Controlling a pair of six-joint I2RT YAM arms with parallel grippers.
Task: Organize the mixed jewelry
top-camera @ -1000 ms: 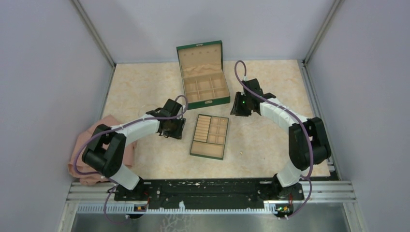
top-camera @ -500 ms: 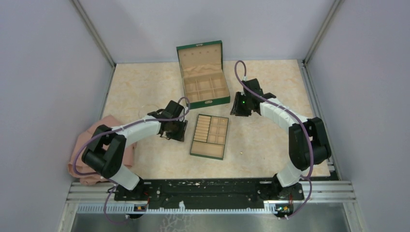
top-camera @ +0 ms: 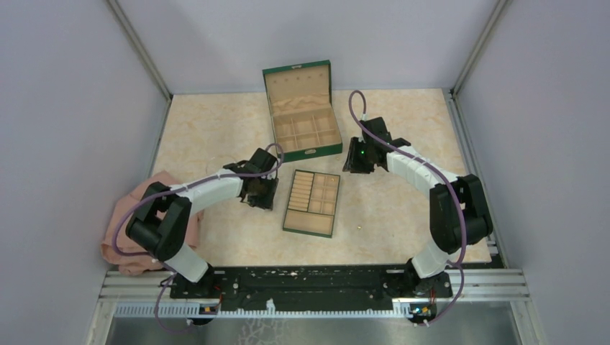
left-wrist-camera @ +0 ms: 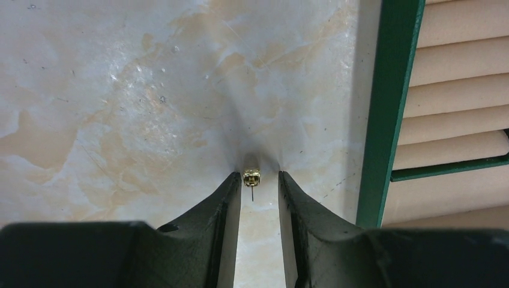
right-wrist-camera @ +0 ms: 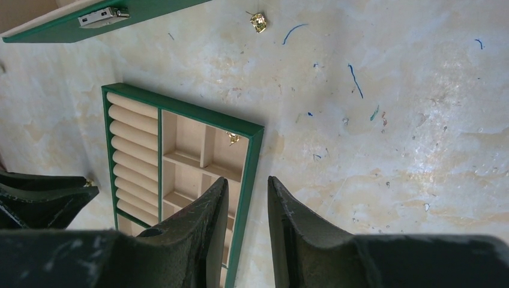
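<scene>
A tiny gold stud earring (left-wrist-camera: 251,177) of the mixed jewelry lies on the marble tabletop between the tips of my left gripper (left-wrist-camera: 259,175). It sits close against the left finger (left-wrist-camera: 231,195), with a gap to the right one. The jaws stand apart, so this gripper is open. My right gripper (right-wrist-camera: 247,179) is open and empty, hanging over the green rim of the flat divided tray (right-wrist-camera: 252,156). Another gold piece (right-wrist-camera: 233,138) rests in a tray compartment. A further gold piece (right-wrist-camera: 259,22) lies on the table. In the top view, the left gripper (top-camera: 260,194) is left of the tray (top-camera: 312,203).
The open green box (top-camera: 306,115) with beige compartments stands behind the tray. Its latch edge (right-wrist-camera: 54,33) shows in the right wrist view. A pink cloth (top-camera: 126,230) lies at the table's left edge. A small speck (top-camera: 360,228) sits on the table right of the tray.
The left gripper's jaws have narrowed and the left arm has edged slightly toward the tray. The right arm has not moved.
</scene>
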